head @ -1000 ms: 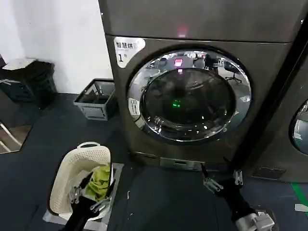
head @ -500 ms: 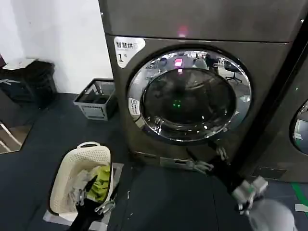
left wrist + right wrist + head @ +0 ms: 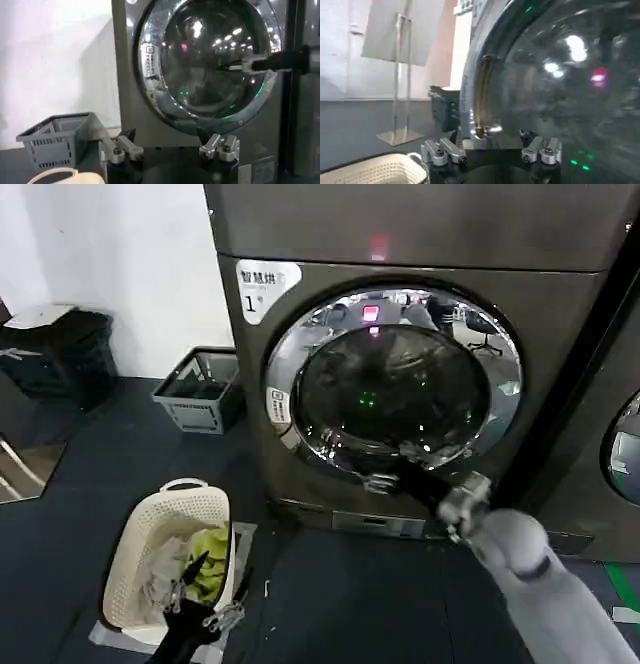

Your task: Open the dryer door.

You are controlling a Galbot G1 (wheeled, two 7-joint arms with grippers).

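The dryer door (image 3: 395, 384) is shut flat against the machine, its chrome rim circling dark glass. My right gripper (image 3: 393, 467) is open at the door's lower rim, its arm reaching up from the lower right. In the right wrist view the rim (image 3: 480, 95) and glass (image 3: 560, 75) stand very close ahead of the open right gripper (image 3: 490, 142). The left wrist view shows the door (image 3: 210, 60) with the right gripper (image 3: 227, 66) in front of the glass. My left gripper (image 3: 205, 609) hangs open low over the basket, and shows open (image 3: 167, 145) in its own view.
A white laundry basket (image 3: 150, 544) with a green cloth sits on the floor at the lower left. A grey crate (image 3: 200, 389) stands left of the dryer by the wall, a black bin (image 3: 60, 354) farther left. A neighbouring machine (image 3: 620, 444) adjoins on the right.
My right gripper has risen from near the floor up to the door's lower rim. The left gripper has sunk a little lower over the basket.
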